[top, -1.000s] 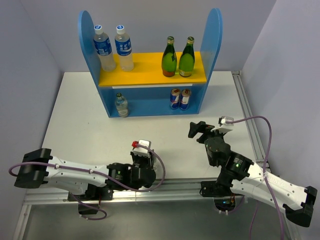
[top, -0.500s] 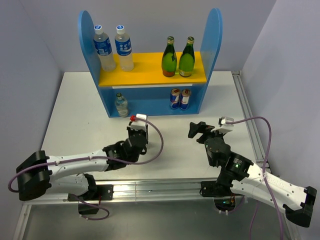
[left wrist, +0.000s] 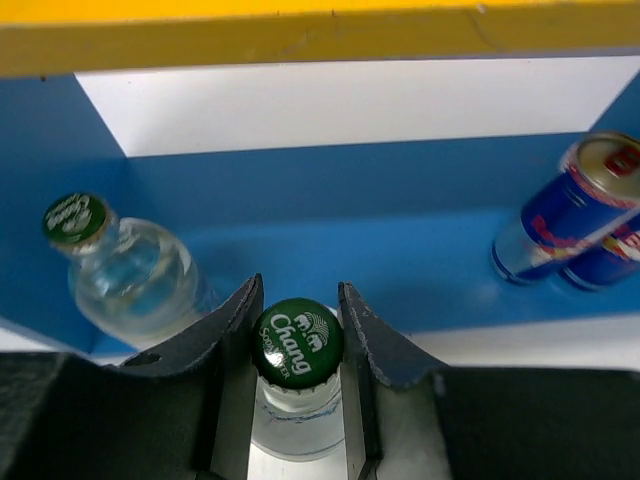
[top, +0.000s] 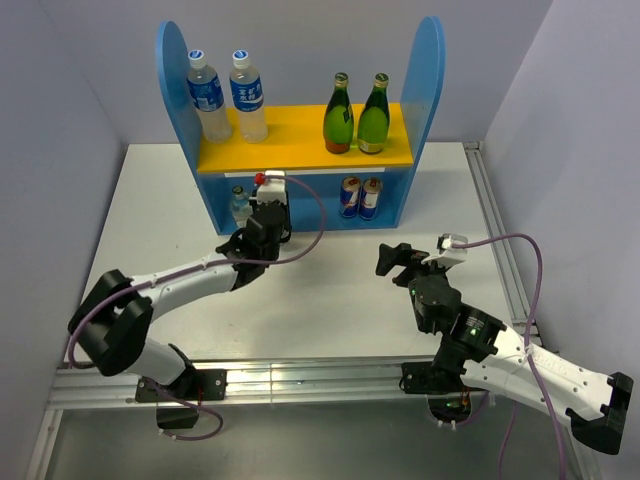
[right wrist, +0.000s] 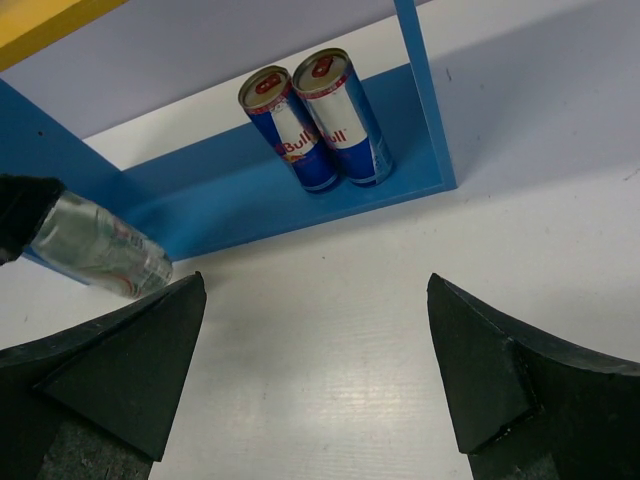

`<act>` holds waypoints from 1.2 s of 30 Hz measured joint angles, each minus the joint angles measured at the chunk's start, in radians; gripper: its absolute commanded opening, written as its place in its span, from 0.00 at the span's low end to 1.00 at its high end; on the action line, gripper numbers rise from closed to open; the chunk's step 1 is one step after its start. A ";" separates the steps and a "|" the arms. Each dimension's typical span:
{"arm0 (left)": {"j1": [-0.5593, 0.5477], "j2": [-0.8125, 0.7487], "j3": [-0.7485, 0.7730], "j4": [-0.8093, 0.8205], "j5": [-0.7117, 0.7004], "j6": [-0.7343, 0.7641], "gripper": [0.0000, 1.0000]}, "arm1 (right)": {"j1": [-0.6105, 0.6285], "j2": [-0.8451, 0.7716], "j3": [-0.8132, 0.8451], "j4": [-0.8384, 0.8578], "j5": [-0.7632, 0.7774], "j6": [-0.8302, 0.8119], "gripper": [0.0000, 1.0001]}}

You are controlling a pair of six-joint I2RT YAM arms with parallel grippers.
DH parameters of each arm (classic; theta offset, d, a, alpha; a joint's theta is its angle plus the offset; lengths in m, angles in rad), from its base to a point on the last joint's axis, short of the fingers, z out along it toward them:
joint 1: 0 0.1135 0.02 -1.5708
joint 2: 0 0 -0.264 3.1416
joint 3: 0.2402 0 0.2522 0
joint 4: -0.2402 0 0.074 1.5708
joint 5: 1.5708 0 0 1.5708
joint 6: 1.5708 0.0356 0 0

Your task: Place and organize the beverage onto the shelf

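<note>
Blue two-tier shelf (top: 430, 70) at the white table's (top: 150, 200) far edge. Its yellow upper board (top: 290, 135) carries two clear plastic water bottles (top: 207, 97) left, two green glass bottles (top: 339, 115) right. On the blue lower board (left wrist: 400, 280): one small clear green-capped bottle (left wrist: 120, 275) left, two blue-and-silver cans (right wrist: 285, 130) right.

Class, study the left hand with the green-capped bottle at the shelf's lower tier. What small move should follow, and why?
Probably ease the left hand forward: it is shut on the green-capped bottle at the lower board's front edge, with free board beside the matching bottle already standing inside the shelf.
</note>
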 measured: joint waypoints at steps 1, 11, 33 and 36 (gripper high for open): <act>0.010 0.020 0.012 0.010 0.008 0.004 0.00 | 0.000 0.000 0.000 0.001 0.000 0.000 0.98; 0.083 0.216 0.101 0.111 0.031 0.043 0.00 | 0.000 0.000 -0.011 0.007 -0.005 0.000 0.98; 0.168 0.352 0.174 0.285 -0.049 0.050 0.72 | 0.000 0.044 -0.015 0.021 -0.024 0.000 0.98; 0.168 0.354 0.176 0.283 -0.050 0.040 0.91 | 0.000 0.045 -0.015 0.021 -0.024 0.000 0.98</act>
